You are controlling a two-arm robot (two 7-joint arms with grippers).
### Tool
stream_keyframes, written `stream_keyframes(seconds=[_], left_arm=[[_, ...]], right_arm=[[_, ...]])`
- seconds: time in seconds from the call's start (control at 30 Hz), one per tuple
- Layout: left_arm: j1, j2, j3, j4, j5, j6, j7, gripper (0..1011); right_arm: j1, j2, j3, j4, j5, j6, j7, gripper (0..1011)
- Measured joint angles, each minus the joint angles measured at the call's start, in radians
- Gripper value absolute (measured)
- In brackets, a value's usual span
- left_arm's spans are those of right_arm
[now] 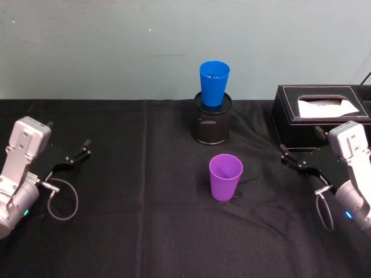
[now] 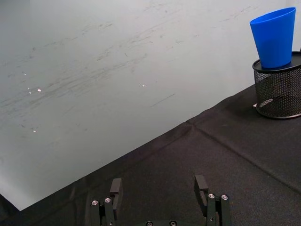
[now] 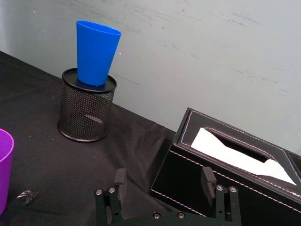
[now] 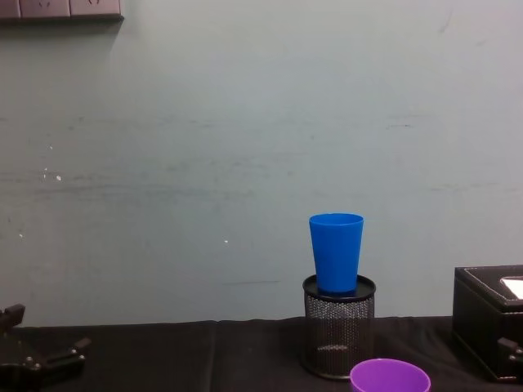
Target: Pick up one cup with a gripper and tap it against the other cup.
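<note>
Cup in blue (image 1: pixel 214 83) atop mesh holder (image 1: pixel 211 124); purple cup (image 1: pixel 225 176) empty.

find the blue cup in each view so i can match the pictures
head view: blue cup, upper centre of the picture.
left wrist view: blue cup, top right corner of the picture.
right wrist view: blue cup, upper left.
chest view: blue cup, right of centre, lower half.
shared landmark: the black wire-mesh pen holder it stands on in every view.
</note>
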Motion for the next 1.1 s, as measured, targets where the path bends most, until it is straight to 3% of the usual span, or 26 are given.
stream_keyframes(seconds=[0.73, 0.97, 1.1], left_arm=[[0.000, 0.000, 0.000, 0.000, 0.000, 0.000, 0.000, 1000], [0.000, 0.000, 0.000, 0.000, 0.000, 0.000, 0.000, 1000], [0.000, 0.000, 0.000, 0.000, 0.000, 0.000, 0.000, 1000]], right_arm=[[0.000, 0.000, 0.000, 0.000, 0.000, 0.000, 0.000, 1004], [-0.009, 0.005, 0.019, -0.015, 0.007, -0.058, 0.051, 1004], [-0.060, 0.020, 0.041, -0.062, 0.033, -0.083, 0.082, 1004]])
